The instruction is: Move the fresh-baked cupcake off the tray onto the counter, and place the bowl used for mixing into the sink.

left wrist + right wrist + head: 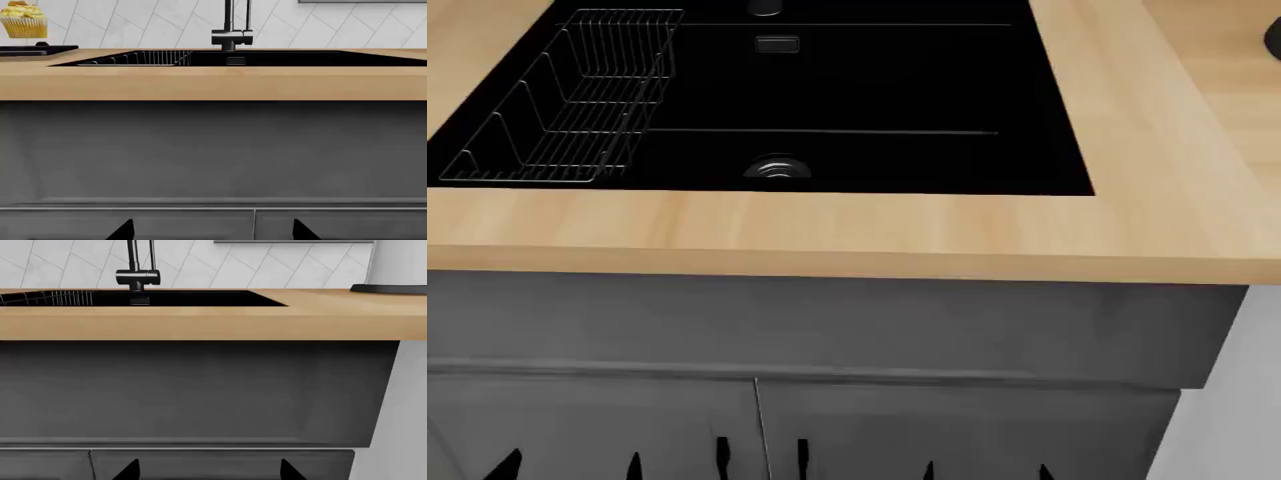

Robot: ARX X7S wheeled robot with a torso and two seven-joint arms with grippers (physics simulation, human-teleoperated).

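We have both arms low, down in front of the grey cabinet doors [827, 420], well below the tabletop [827, 235], and nothing is held. Taking the sink [827, 90] as our landmark and going left to right: beyond its left end the cupcake [23, 21] sits on the tray [37, 50], seen only in the left wrist view. Inside the sink's left part stands the wire rack [574, 100], the drain [777, 170] lies near its front wall, and the faucet [231, 30] rises behind it. Past the sink's right end a dark object [389, 288] rests on the tabletop; it may be the bowl, but we see only its edge and cannot be sure.

The left end effector [212, 232] shows two dark tips spread apart, so we judge it open. The right end effector [210, 471] looks the same, open and empty.

The risks we see from here: moving either arm forward while low could strike the tabletop's front edge, since it is ahead of the arms. Reaching for the cupcake, a hard squeeze could crush the paper liner or tip it. The bowl could land on the wire rack instead of the bare basin if we release it too far left.
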